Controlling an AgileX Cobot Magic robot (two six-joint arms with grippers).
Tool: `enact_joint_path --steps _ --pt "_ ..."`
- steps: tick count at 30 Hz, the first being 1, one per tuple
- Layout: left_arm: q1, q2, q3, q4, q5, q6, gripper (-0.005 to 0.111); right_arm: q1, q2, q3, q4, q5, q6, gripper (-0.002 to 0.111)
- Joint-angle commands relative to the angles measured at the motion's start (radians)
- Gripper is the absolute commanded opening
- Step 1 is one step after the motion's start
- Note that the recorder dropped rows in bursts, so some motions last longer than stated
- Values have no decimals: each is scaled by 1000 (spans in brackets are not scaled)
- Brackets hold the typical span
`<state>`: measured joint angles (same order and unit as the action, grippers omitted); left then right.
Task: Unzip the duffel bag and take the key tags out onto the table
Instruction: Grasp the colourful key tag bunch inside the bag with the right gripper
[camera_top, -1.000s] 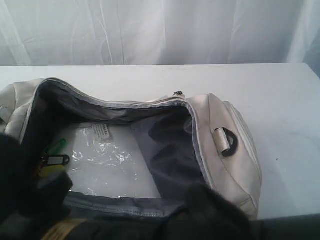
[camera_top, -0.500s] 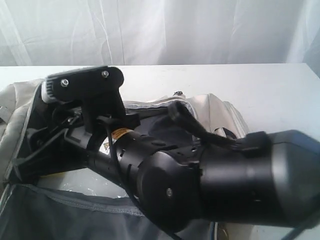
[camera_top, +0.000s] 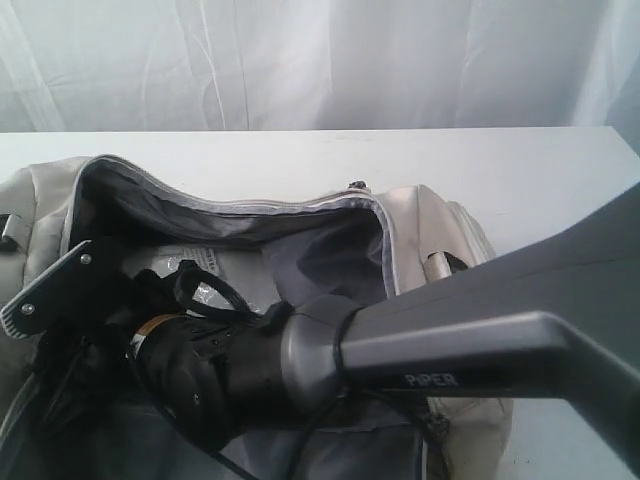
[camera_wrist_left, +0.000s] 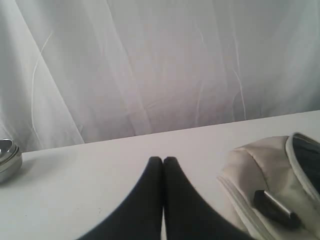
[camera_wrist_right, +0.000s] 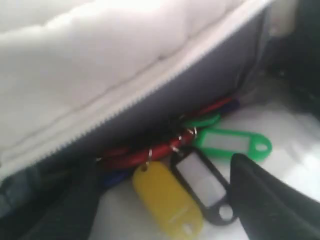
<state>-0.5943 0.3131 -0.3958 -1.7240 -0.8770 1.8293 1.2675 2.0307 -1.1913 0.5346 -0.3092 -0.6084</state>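
Note:
The cream duffel bag (camera_top: 450, 230) lies unzipped on the white table (camera_top: 540, 170), its grey lining showing. My right arm reaches across into the bag's left end, and its gripper and the key tags are hidden there in the exterior view. In the right wrist view the key tags (camera_wrist_right: 200, 175) lie on the bag floor under the zip edge (camera_wrist_right: 125, 105): yellow, black, green, red and blue. My right gripper (camera_wrist_right: 160, 170) is open, one finger on each side of the yellow and black tags, holding nothing. My left gripper (camera_wrist_left: 162, 161) is shut and empty over the table (camera_wrist_left: 75, 190), beside the bag's end (camera_wrist_left: 260, 170).
A clear plastic-wrapped white packet (camera_top: 212, 268) lies on the bag floor next to the tags. A round shiny metal object (camera_wrist_left: 7, 161) stands on the table near the white curtain (camera_top: 320, 60). A black D-ring (camera_top: 445, 262) sits on the bag's right end.
My right arm has swung up over the bag and then down into its left end, over the key tags. The left gripper has stayed shut.

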Motion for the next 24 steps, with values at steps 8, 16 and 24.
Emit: enact_joint_path --steps 8,16,24 --pt "3 -9 36 -20 58 6 0 -41 144 -183 65 162 -16 61" --pt "3 -9 36 -20 58 10 0 -49 128 -183 65 196 -16 10" --pt "3 -9 36 -20 56 14 0 -105 -11 -183 65 228 -16 0"
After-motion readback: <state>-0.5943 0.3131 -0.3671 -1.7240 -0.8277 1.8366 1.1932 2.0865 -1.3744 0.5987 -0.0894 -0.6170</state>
